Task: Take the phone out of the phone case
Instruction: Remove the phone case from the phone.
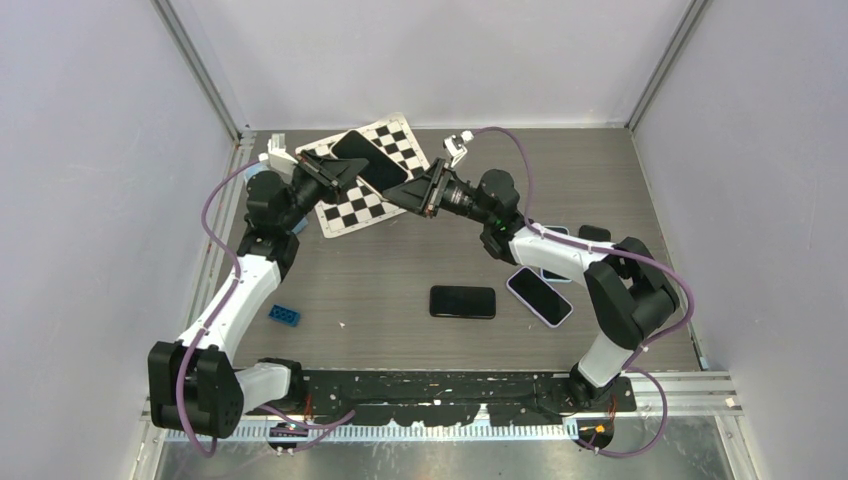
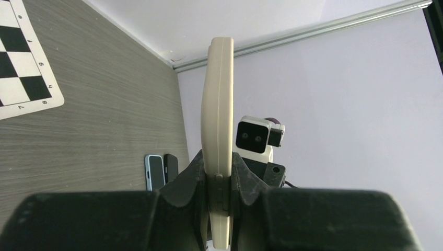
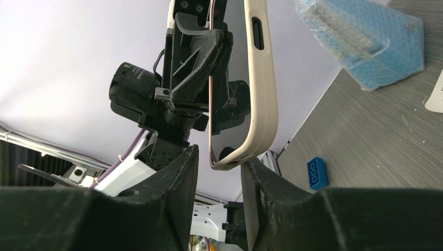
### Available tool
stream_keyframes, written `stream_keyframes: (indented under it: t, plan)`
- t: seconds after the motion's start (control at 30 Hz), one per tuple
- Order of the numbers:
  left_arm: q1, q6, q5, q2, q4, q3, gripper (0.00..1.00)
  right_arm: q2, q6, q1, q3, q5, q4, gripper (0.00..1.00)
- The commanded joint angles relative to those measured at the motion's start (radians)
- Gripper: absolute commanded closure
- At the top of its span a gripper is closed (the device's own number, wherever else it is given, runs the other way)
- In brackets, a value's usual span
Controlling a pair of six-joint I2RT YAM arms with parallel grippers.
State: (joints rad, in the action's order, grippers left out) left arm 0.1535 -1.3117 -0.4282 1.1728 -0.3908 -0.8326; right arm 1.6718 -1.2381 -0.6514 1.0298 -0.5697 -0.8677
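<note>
Grey wood-grain table (image 1: 400, 265) (checkerboard mat (image 1: 345, 212)), pale walls (image 1: 430, 60)

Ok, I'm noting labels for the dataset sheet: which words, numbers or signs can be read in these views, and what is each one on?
"7" and "8": probably, tiny print on the white border of the checkerboard sheet, left wrist view.
Other marks on that border: too small to read.
Phone case, loose phones, blue brick: no readable text.
</note>
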Motion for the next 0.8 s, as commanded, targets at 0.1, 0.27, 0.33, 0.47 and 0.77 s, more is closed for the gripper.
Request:
stream_keyframes:
  t: [0.1, 0.27, 0.33, 0.47, 0.77]
  plan:
    - [0.006, -0.015, 0.048, -0.027, -0.028, -0.054, 1.00, -0.001, 0.053, -0.023, -0.021, 0.001, -0.100, 0.64]
    - [0.015, -0.030, 0.052, -0.028, -0.028, -0.048, 1.00, 0.016, 0.059, -0.028, -0.026, 0.020, -0.114, 0.74]
    - [0.017, -0.048, 0.056, -0.030, -0.027, -0.039, 1.00, 0.018, 0.081, -0.029, -0.027, 0.026, -0.106, 0.79]
    - [0.021, -0.093, 0.070, -0.040, 0.055, -0.038, 1.00, 0.031, 0.123, -0.028, -0.026, 0.032, -0.091, 0.91]
    - [0.022, -0.136, 0.079, -0.060, 0.152, -0.038, 1.00, 0.052, 0.186, -0.028, -0.038, 0.068, -0.058, 0.99]
